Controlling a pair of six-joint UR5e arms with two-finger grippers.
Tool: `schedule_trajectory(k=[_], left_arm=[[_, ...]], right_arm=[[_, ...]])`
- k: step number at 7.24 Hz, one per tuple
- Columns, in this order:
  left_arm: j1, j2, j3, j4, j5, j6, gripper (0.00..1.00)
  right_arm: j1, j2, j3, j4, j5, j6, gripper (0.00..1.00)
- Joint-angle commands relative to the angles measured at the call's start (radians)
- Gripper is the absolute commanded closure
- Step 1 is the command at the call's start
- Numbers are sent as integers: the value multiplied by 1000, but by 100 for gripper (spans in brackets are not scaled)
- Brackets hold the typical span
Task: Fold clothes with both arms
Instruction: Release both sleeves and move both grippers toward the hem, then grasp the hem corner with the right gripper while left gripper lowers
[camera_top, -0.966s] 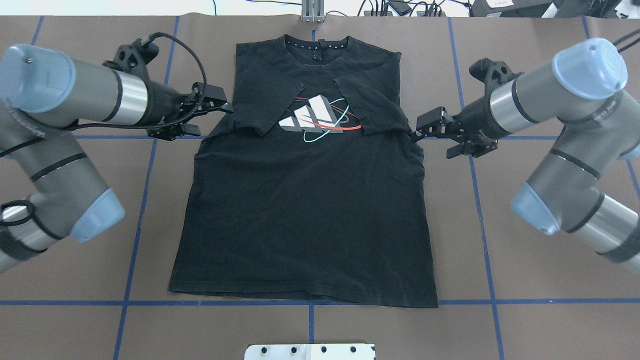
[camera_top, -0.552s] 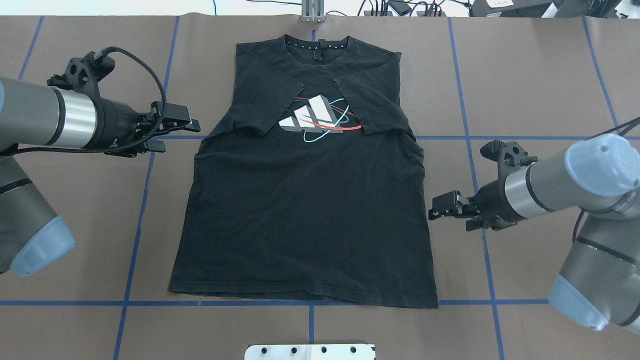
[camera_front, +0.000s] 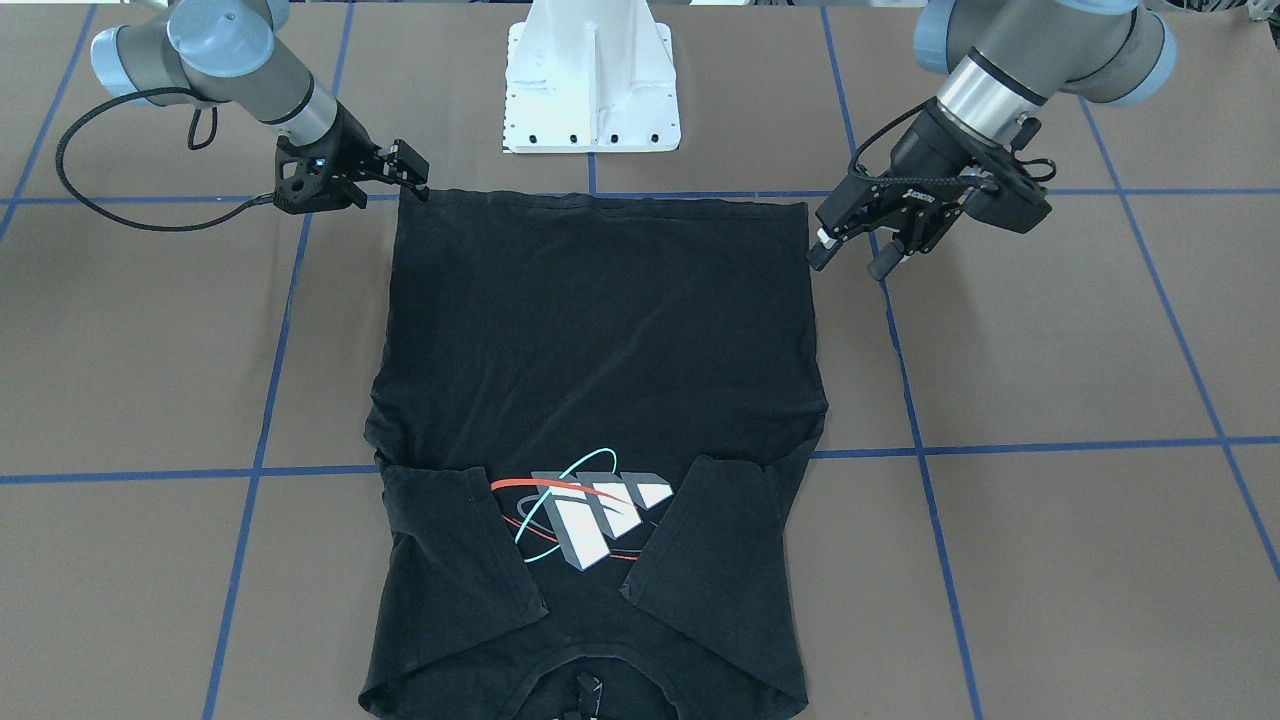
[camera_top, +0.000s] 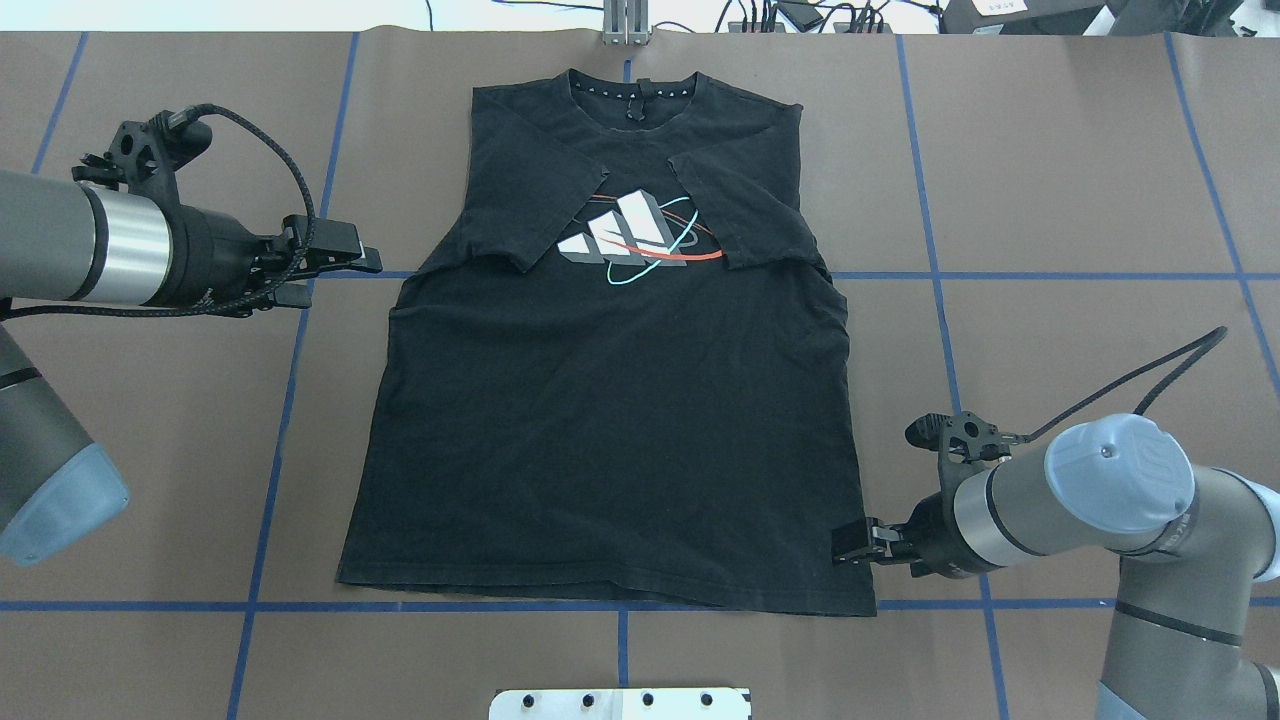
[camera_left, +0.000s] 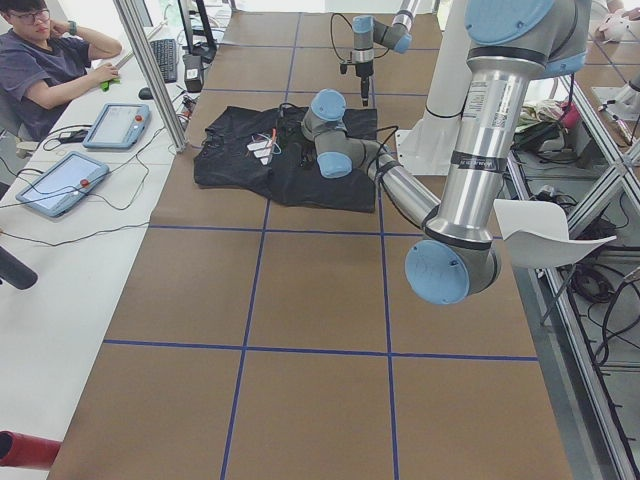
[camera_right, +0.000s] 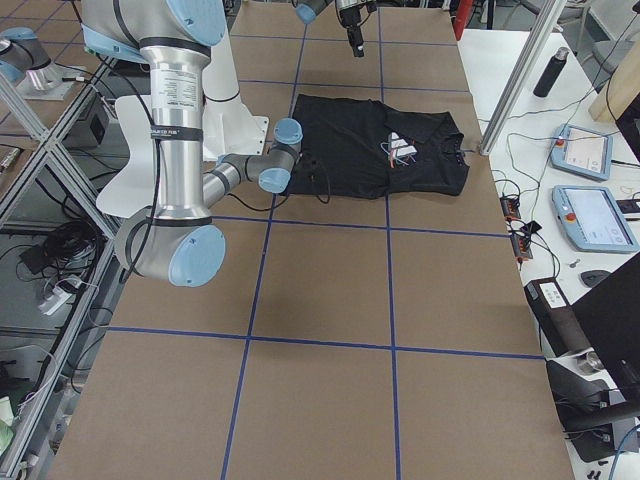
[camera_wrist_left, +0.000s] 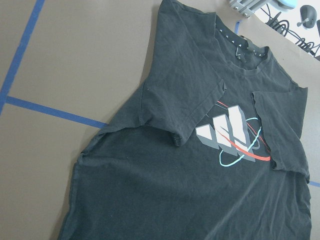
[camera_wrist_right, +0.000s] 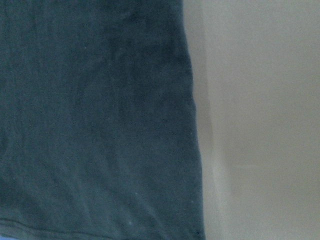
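T-shirt (camera_top: 610, 430) flat on worktop (camera_top: 1050, 200), sleeves folded in. Left tool (camera_front: 850, 255) spread, empty. Right tool (camera_top: 850, 548) at hem corner; cannot tell grip.

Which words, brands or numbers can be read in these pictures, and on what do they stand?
No text can be read for certain.
T-shirt: picture logo only, no letters.
Left gripper: white lettering, too small to read.
Right arm's cap: raised mark, too blurred to read.

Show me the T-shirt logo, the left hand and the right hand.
T-shirt logo (camera_top: 625, 235), overhead view, on the white-grey blocks.
left hand (camera_front: 848, 266), front-facing view, midway between its spread fingertips.
right hand (camera_top: 842, 551), overhead view, midway between its fingertips.
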Motion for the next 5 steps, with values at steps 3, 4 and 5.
schedule_trajectory(k=[3, 4, 5], left_arm=[[-3, 6, 1, 0, 2, 7, 1], [-3, 6, 1, 0, 2, 7, 0], [-3, 6, 1, 0, 2, 7, 0]], right_arm=[[-57, 1, -5, -27, -7, 6, 22], [-61, 1, -7, -27, -5, 6, 22], [-71, 10, -10, -41, -5, 6, 22]])
